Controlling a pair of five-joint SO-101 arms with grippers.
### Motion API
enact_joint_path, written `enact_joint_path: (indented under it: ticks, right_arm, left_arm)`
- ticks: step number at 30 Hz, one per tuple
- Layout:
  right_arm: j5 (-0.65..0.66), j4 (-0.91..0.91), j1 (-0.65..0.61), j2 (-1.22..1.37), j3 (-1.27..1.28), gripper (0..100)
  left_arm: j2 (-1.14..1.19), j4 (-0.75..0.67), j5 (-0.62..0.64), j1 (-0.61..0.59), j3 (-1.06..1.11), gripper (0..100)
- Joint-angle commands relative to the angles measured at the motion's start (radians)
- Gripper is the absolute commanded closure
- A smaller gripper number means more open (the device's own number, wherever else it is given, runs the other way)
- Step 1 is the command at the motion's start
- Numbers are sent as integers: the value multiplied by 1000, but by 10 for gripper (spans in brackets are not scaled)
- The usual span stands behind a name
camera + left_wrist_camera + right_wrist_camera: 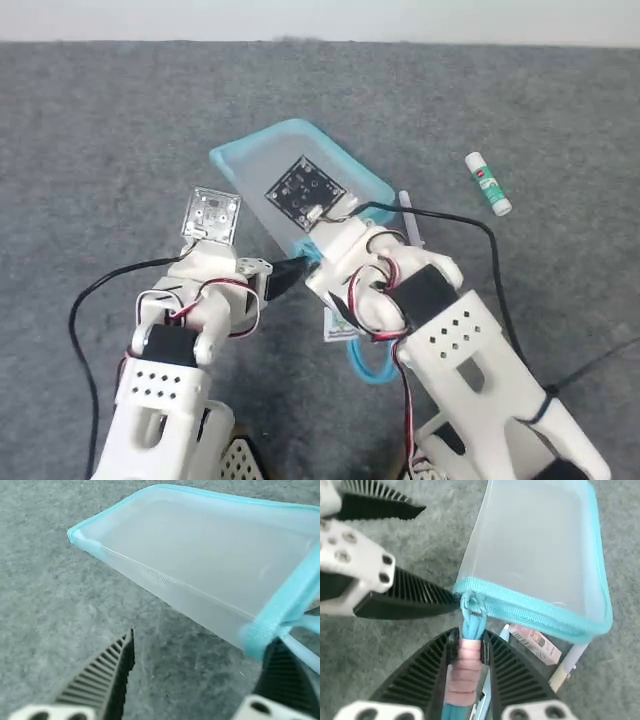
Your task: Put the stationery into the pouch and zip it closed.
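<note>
The pouch lies mid-table on the grey mat, its zipper end toward 6 o'clock. The right gripper is clamped on the pink zipper pull there. The left gripper stands spread at the pouch's 7 o'clock corner, one finger against it. A glue stick lies well apart at 3 o'clock.

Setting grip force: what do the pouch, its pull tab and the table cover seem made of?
Translucent teal-edged pouch: probably soft frosted plastic, grey surface showing dimly through; edging looks woven. Pink ribbed pull tab: seemingly rubbery, moulded ridges. Grey table cover: felt or short carpet, fuzzy, matte.
</note>
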Motion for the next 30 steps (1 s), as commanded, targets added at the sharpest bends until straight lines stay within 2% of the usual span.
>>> enact_joint_path:
  ticks: [1,12,23,30]
  right_arm:
    - [23,5,-7,-56,-6,992]
    - [80,5,116,-56,80,992]
    - [101,88,114,-239,84,992]
    - [101,124,116,-268,83,992]
  left_arm:
    - [6,-40,12,-14,-58,617]
    - [8,-63,12,-120,-58,617]
    - [8,-63,12,-120,-58,617]
    - [8,-58,12,-121,-58,617]
